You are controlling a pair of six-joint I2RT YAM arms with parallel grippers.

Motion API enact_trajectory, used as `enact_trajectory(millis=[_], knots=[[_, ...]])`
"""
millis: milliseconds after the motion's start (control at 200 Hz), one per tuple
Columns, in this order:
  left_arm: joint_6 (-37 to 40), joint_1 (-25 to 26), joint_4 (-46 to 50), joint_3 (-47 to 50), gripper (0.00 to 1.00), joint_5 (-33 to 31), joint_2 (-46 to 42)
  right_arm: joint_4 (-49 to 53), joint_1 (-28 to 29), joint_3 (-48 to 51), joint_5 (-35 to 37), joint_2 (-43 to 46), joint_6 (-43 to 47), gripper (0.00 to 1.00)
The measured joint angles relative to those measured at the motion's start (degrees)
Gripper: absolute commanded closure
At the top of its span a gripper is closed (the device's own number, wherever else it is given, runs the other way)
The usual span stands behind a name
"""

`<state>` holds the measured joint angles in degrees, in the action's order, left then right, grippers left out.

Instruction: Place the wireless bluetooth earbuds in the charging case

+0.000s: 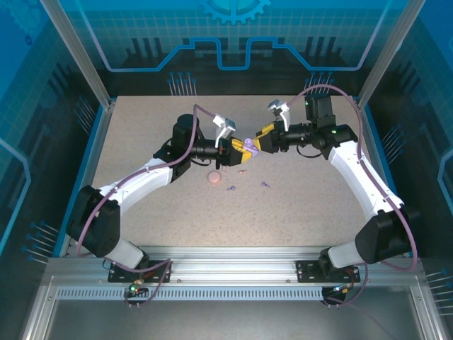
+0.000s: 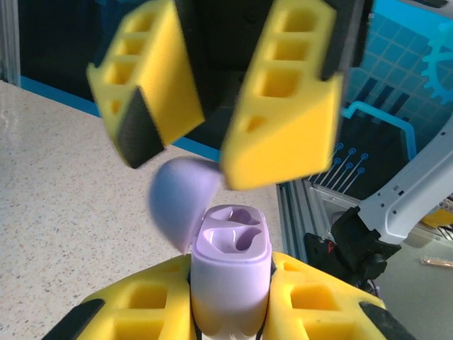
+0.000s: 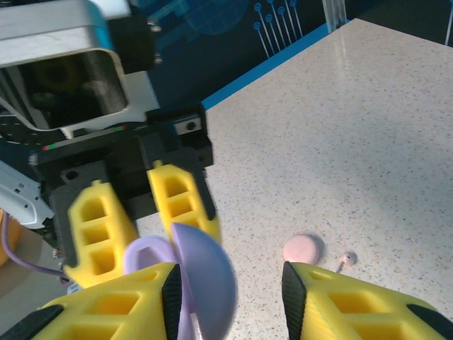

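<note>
Above the desk [image 1: 318, 212], the left hand [image 1: 237, 150] grips the open case [image 2: 230, 248]; the right hand [image 2: 226, 134], partly open, is at its lid [image 2: 180, 198]. The earbuds [image 1: 265, 185] lie below both hands, one nearer the right hand.

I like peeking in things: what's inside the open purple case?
Two empty hollows show inside the purple case; the left gripper covers its lower sides, hiding those.

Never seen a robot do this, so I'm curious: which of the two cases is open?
The purple case, clamped in the left gripper: its lid stands flipped back. The pink case lies shut on the table.
</note>
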<state>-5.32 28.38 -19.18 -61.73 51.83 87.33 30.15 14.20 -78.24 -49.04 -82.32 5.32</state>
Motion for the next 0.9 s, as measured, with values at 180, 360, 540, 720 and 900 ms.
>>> enact_trajectory(millis=[180, 360, 540, 720, 900], knots=[[0.61, 0.09, 0.04, 0.0, 0.97, 0.07, -0.31, -0.2, 0.0, 0.0, 0.24, 0.15, -0.52, 0.53], [0.9, 0.09, -0.13, 0.17, 0.97, -0.57, -0.31, -1.14, -0.07, 0.92, 2.03, 1.42, -1.9, 0.45], [0.04, -0.15, -2.25, 2.45, 0.97, -1.46, -0.28, -2.4, -1.46, 3.15, 5.55, 4.22, -4.35, 0.44], [-1.18, -0.92, -3.89, 4.63, 0.96, -2.25, -0.37, -1.77, -2.64, 5.75, 11.76, 5.05, -6.36, 0.44], [-2.54, -1.33, -5.62, 8.39, 0.96, -3.37, -2.36, 1.33, -2.69, 6.91, 17.75, 2.51, -8.04, 0.46]])
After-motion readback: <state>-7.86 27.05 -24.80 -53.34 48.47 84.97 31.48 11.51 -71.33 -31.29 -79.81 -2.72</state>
